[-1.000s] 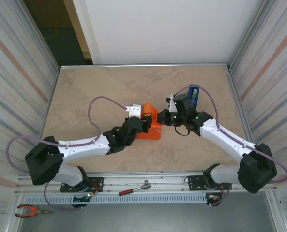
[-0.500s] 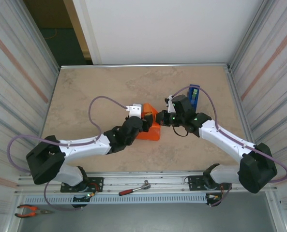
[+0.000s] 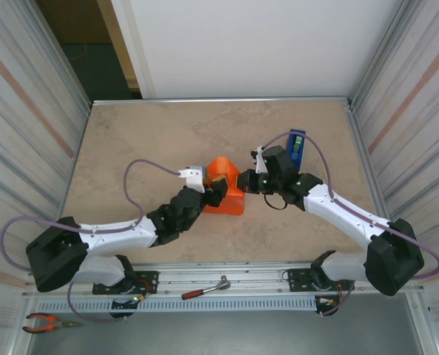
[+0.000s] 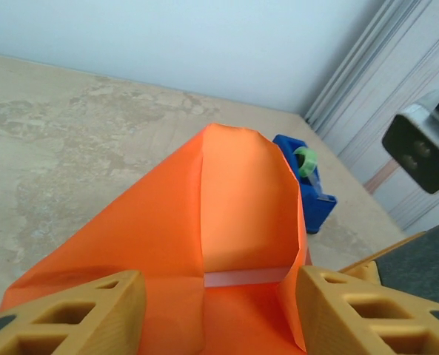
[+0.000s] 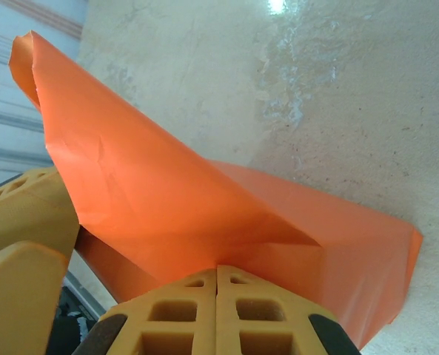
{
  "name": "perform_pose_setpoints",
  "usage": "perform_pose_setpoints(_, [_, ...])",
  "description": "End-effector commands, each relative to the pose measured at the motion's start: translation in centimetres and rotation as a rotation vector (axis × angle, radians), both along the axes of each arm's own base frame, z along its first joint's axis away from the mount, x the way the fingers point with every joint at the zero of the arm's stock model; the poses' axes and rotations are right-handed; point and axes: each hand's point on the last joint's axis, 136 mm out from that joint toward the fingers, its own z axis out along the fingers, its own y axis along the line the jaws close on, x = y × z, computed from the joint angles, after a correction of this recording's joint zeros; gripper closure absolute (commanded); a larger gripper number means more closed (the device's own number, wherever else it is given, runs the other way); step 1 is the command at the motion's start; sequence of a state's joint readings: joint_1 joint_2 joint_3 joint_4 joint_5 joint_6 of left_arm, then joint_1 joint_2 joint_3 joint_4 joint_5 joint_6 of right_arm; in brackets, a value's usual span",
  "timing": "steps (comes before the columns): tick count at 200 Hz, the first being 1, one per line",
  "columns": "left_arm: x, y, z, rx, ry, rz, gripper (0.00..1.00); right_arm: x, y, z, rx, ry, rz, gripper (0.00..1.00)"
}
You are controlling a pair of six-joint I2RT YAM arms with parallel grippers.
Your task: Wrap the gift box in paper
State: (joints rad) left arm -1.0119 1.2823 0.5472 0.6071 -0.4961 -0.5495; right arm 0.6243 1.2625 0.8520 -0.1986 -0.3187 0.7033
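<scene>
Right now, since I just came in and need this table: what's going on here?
Two robot arms are wrapping something in orange paper at the middle of the table. The left fingers stand open on either side of a raised, folded flap. The right fingers are shut, tips against the paper's other side. A blue tape dispenser sits just beyond the right arm, untouched.

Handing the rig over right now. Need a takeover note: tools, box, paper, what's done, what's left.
Left tool: open, fingers astride the paper.
Right tool: shut, tips against the paper's right side; can't tell if it pinches.
Paper is mid-table between the tools, one flap standing in a peak; box hidden under it. Tape dispenser is just beyond the right tool.
Done: paper folded over, with a pale strip, likely tape, on one seam.
Left: probably fold the standing flap down, tape it, close the ends.
</scene>
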Motion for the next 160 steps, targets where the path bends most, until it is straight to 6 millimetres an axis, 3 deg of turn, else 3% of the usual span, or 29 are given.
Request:
perform_pose_setpoints(1, [-0.3, 0.2, -1.9, 0.000, 0.054, -0.042, 0.44, -1.7, -0.6, -3.1, -0.056, 0.102, 0.008, 1.00])
perform_pose_setpoints(104, [0.5, -2.5, -2.6, 0.096, 0.068, -0.101, 0.40, -2.1, -0.9, -3.3, -0.064, 0.109, 0.013, 1.00])
perform_pose_setpoints(160, [1.0, -0.9, -5.5, 0.332, 0.114, 0.051, 0.46, -2.3, -0.8, -3.2, -0.058, 0.106, 0.017, 1.00])
